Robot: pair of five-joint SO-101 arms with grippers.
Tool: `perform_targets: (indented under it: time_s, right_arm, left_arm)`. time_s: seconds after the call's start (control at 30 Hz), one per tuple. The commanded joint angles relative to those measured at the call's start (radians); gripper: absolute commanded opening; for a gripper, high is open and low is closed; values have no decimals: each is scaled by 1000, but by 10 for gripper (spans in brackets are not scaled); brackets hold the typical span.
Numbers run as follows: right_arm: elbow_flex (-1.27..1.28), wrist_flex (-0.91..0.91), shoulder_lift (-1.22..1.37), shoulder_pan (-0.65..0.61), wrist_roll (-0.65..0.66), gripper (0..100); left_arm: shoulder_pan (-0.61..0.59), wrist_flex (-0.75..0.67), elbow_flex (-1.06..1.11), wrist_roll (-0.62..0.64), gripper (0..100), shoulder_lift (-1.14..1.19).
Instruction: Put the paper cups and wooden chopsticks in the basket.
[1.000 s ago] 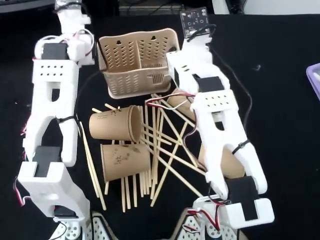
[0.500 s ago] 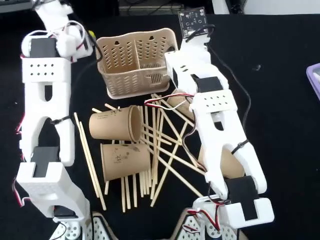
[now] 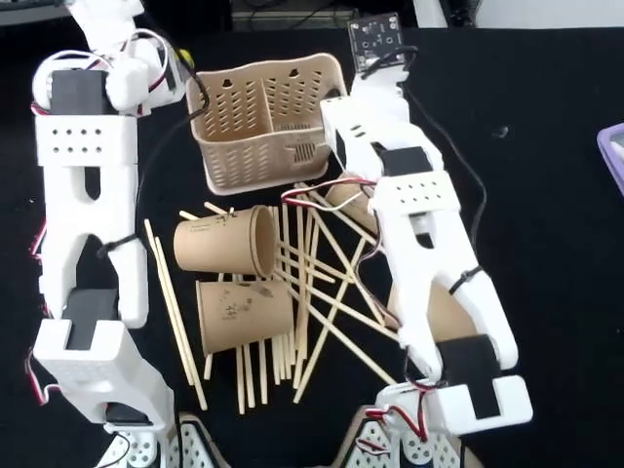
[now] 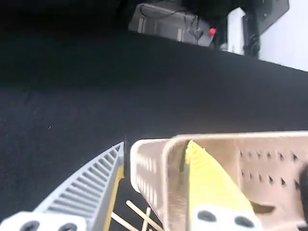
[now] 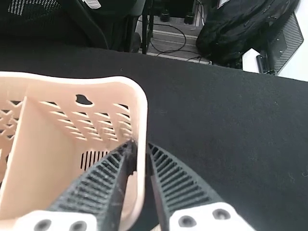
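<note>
The beige basket point(image 3: 263, 122) stands at the back of the black table. My left gripper point(image 3: 185, 76) is at its left wall: in the left wrist view point(image 4: 155, 143) the yellow finger is inside the basket point(image 4: 269, 159), the grey one outside, part open around the wall. My right gripper point(image 3: 336, 102) clamps the right wall, its black fingers point(image 5: 110, 178) shut over the rim of the basket point(image 5: 48, 120). Two paper cups point(image 3: 219, 244) point(image 3: 244, 312) lie on their sides amid scattered wooden chopsticks point(image 3: 322, 292). Two more cups point(image 3: 351, 200) point(image 3: 444, 317) are partly hidden under the right arm.
A purple object point(image 3: 614, 146) sits at the table's right edge. Both arm bases point(image 3: 97, 390) point(image 3: 468, 400) stand at the near edge. Open black tabletop point(image 3: 546, 244) lies to the right of the right arm.
The left arm has raised its gripper a little at the basket's left wall. The basket has shifted slightly. The right arm has hardly moved.
</note>
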Motion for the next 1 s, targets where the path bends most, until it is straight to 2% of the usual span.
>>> perform_targets:
  time_s: [0.0,0.4,0.53,0.6,0.7,0.83,0.97]
  right_arm:
    - [-38,-6,35,-15,0,11]
    - [-54,0,36,-11,0,11]
    - [-45,3,-7,-9,-5,11]
    - [-35,15,-35,-9,-5,11]
    - [4,91,-88,-9,2,11]
    - [93,137,-160,3,3,11]
    - [170,114,-222,11,3,11]
  left_arm:
    - [24,38,-48,-12,211,-41]
    - [24,40,73,-14,198,71]
    - [5,-34,97,-57,20,118]
    - [-2,-89,120,-64,50,158]
    - [-25,-123,136,-69,31,219]
    - [-45,-106,130,-80,31,253]
    - [-38,-2,93,-124,31,222]
